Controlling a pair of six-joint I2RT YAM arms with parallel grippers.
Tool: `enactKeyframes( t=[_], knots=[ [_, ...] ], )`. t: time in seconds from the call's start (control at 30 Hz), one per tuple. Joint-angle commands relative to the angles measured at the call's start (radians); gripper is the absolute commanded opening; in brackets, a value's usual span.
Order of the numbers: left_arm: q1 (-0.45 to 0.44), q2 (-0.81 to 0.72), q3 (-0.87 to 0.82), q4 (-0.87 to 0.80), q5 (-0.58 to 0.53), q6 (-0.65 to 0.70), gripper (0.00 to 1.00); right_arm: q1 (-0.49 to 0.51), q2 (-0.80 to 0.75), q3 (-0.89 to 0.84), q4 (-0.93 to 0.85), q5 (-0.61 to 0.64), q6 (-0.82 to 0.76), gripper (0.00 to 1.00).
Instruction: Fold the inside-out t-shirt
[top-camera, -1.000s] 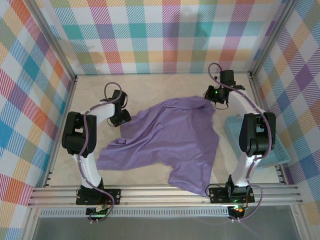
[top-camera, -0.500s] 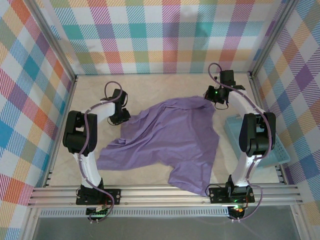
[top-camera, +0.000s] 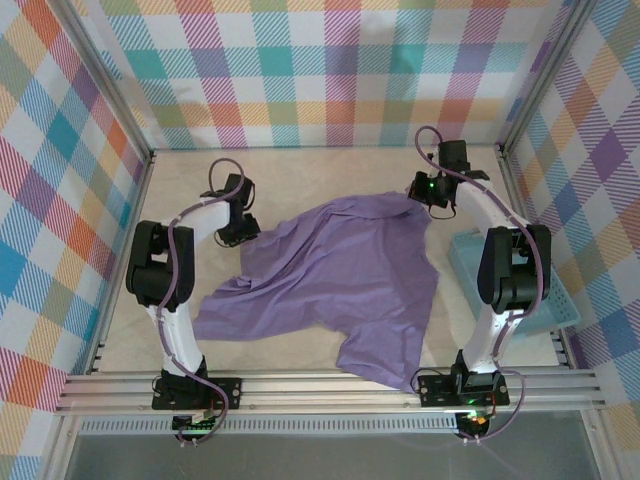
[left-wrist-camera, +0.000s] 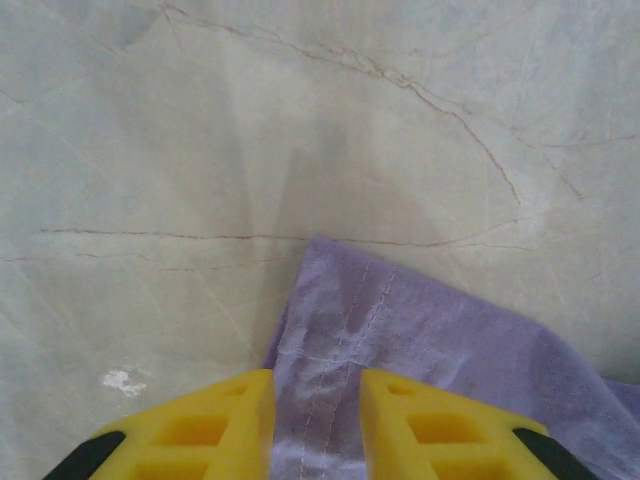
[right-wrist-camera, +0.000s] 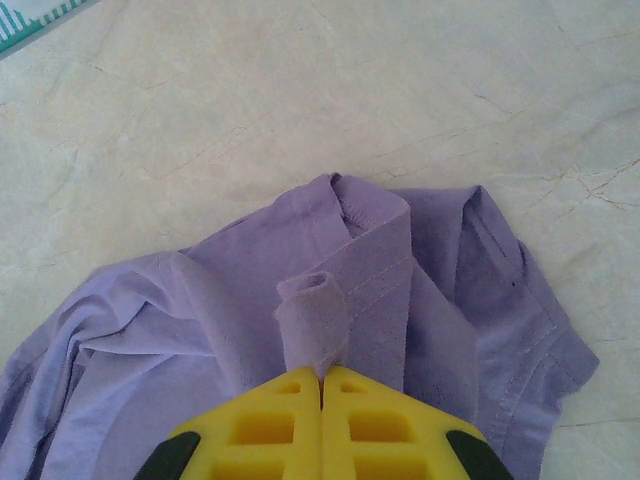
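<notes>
Top view: the t-shirt lies spread and rumpled across the middle of the pale marbled surface, between the two arms. Its near hem hangs at the front edge, beside the right arm's base. One far corner is drawn up to the right hand. The left hand sits at the cloth's far-left edge. From up here both hands are dark blobs under their wrists, and their fingers cannot be made out.

Left wrist view fills that in. The left hand has its yellow fingers apart, and a stitched corner of the shirt lies flat in the gap. Whether the pads touch the cloth cannot be told, since the fingertips' height over it is hard to judge. Bare surface beyond.

Right wrist view: the right hand has its fingers together, clamped on a small rolled pinch of the shirt that stands up just past the tips. Seams and hem stitching show here, too fine for the top view.

A light blue basket sits on the right, partly hidden behind the right arm. A teal-and-white strip is cut off at the right wrist view's corner — not identifiable.
</notes>
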Motion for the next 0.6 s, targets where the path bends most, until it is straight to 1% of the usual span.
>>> enactKeyframes(
  t=[0.0,0.1,0.3,0.57],
  knots=[
    [0.022,-0.024,0.023,-0.031,-0.004,0.009,0.3,0.006,-0.007,0.001,-0.007,-0.001,-0.01,0.0],
    [0.022,-0.001,0.029,-0.031,0.008,0.004,0.31,0.006,-0.006,0.001,-0.011,0.002,-0.012,0.0],
    [0.022,0.025,0.036,-0.025,-0.003,0.005,0.33,0.006,-0.004,0.003,-0.011,-0.001,-0.011,0.0],
    [0.022,0.066,0.061,-0.028,-0.003,0.013,0.29,0.006,-0.003,0.005,-0.012,-0.001,-0.013,0.0]
  ],
)
